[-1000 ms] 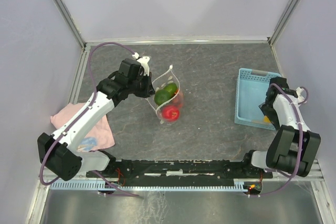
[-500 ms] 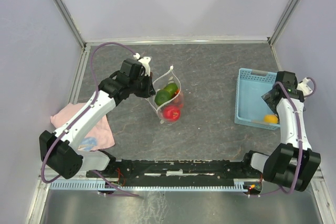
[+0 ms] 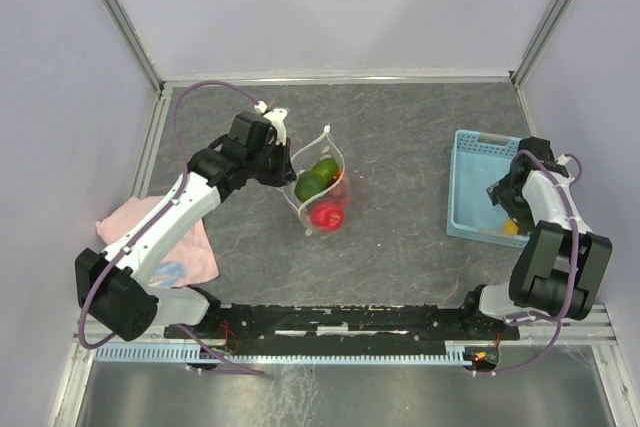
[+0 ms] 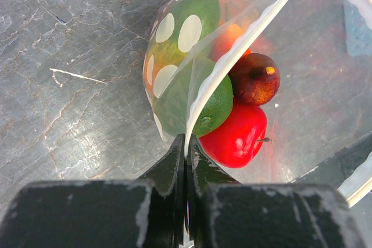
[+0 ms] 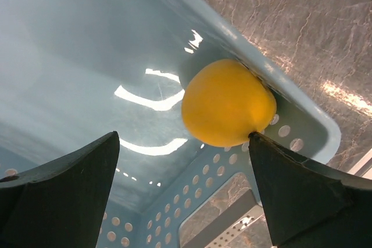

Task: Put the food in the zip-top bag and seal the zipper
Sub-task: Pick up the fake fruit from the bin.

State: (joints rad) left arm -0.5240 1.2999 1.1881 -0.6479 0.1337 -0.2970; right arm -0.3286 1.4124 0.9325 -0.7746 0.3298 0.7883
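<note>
The clear zip-top bag (image 3: 322, 190) with white spots stands open mid-table, holding green (image 4: 197, 105), red (image 4: 237, 137) and maroon (image 4: 254, 78) fruits. My left gripper (image 4: 186, 143) is shut on the bag's whitish zipper strip (image 4: 232, 56) and holds the mouth up; it also shows in the top view (image 3: 283, 162). My right gripper (image 5: 183, 149) is open inside the light-blue basket (image 3: 476, 187), its fingers wide apart just above a yellow fruit (image 5: 228, 103) that lies in the basket's corner. In the top view the right gripper (image 3: 507, 205) hangs over the basket's near right part.
A pink cloth (image 3: 150, 237) lies at the left under the left arm. The basket sits at the right side of the table, close to the right wall. The perforated basket wall (image 5: 232, 161) is right by the right fingers.
The right arm swung out and back over the basket and lowered its open gripper onto the yellow fruit. The left arm and bag have stayed still.
</note>
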